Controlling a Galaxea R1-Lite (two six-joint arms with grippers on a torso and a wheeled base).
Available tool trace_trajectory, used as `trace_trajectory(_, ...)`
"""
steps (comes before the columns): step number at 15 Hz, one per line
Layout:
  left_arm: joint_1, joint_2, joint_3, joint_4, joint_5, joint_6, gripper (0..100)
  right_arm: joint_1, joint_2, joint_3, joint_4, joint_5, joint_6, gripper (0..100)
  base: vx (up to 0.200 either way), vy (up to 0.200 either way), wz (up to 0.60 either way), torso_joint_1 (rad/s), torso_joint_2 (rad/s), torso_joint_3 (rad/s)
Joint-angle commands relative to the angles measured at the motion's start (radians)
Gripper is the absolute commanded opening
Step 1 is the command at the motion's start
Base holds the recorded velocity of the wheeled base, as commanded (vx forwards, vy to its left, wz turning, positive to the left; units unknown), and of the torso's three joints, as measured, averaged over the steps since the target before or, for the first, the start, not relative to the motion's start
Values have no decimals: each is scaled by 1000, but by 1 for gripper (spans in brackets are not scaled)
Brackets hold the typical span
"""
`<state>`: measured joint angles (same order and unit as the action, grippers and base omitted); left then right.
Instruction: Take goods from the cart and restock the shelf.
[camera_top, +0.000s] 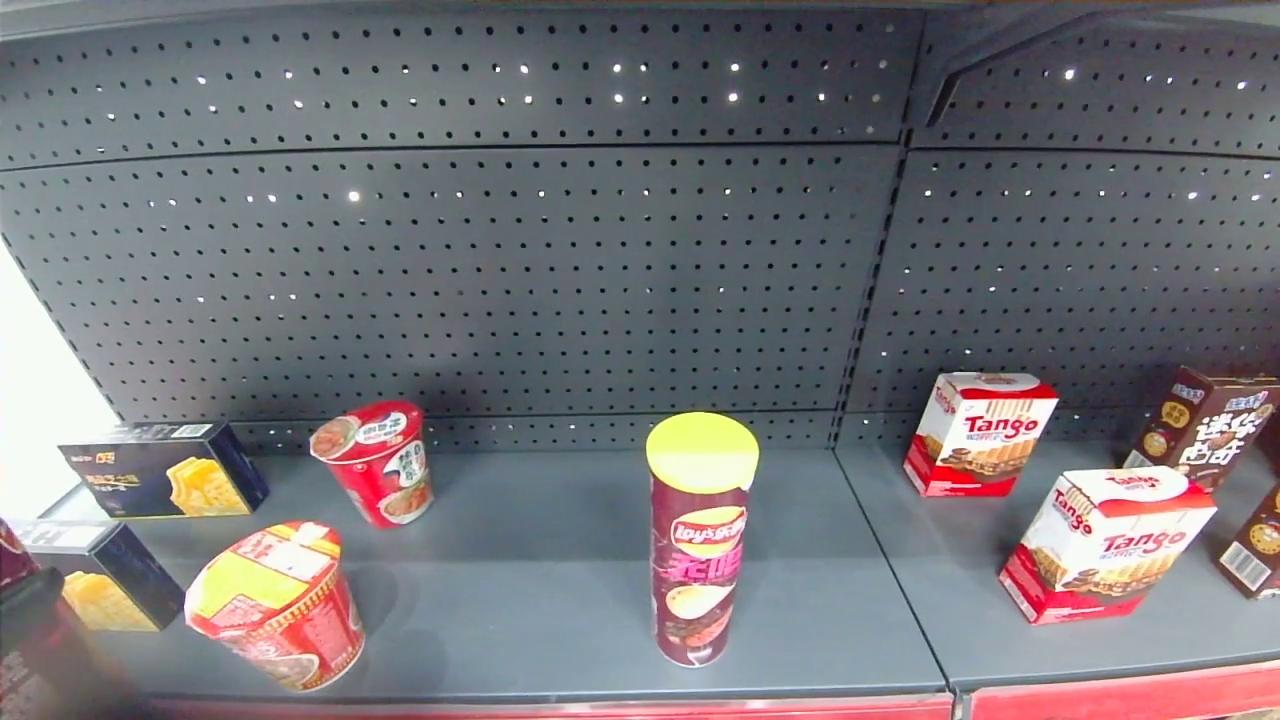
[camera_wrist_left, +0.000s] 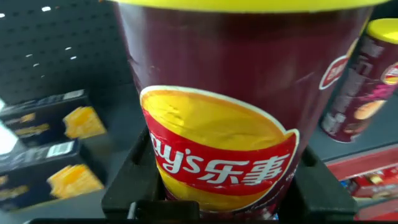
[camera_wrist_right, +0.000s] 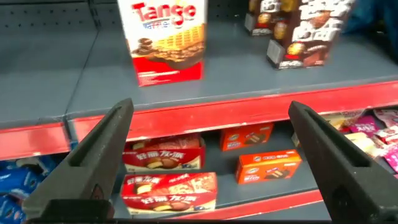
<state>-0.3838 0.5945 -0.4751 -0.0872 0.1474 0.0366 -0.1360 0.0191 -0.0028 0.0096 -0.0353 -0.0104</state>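
Dim, even light on the grey shelf (camera_top: 540, 590). Blown-out white patch at the head view's left edge. Pinpoint glints through pegboard (camera_top: 500, 280) holes. Standing can (camera_top: 700, 540) throws a soft shadow onto the shelf. Shelf lines bow toward the edges. Held can (camera_wrist_left: 217, 124) between left fingers (camera_wrist_left: 134, 186) looms soft, lid glaring. Right fingers (camera_wrist_right: 93, 162) dark, blurred; boxes (camera_wrist_right: 165, 40) beyond them smeared

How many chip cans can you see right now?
2. One chip can stands upright in the middle of the shelf. A second can is clamped in the left gripper. Others may be hidden outside the views.
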Motion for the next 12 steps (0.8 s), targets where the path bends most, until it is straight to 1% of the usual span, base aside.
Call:
trace_trajectory(1,0,15,4,1,-22,0,0,-1,5,0,0,0,0,100,0,0,0,0,0,0)
trace_trajectory(2,0,27,1,0,-28,0,0,-1,5,0,0,0,0,100,0,0,0,0,0,0)
trace_trajectory(3,0,33,-2,-2,-40,0,0,-1,5,0,0,0,0,100,0,0,-600,2,2,7)
trace_trajectory(5,0,41,0,-2,-71,0,0,-1,5,0,1,2,1,100,0,0,0,0,0,0)
trace_trajectory(7,0,42,-2,-2,-114,2,0,-1,5,0,1,2,3,100,0,0,0,0,0,0)
trace_trajectory(10,0,110,-63,-3,-201,0,0,-1,5,0,1,2,3,100,0,0,0,0,0,0)
trace_trajectory(11,0,125,-74,-6,-210,0,0,-1,5,0,1,2,3,100,0,0,0,0,0,0)
trace_trajectory(12,0,173,-100,-23,-238,-6,0,-1,5,0,1,2,3,100,0,0,0,0,0,0)
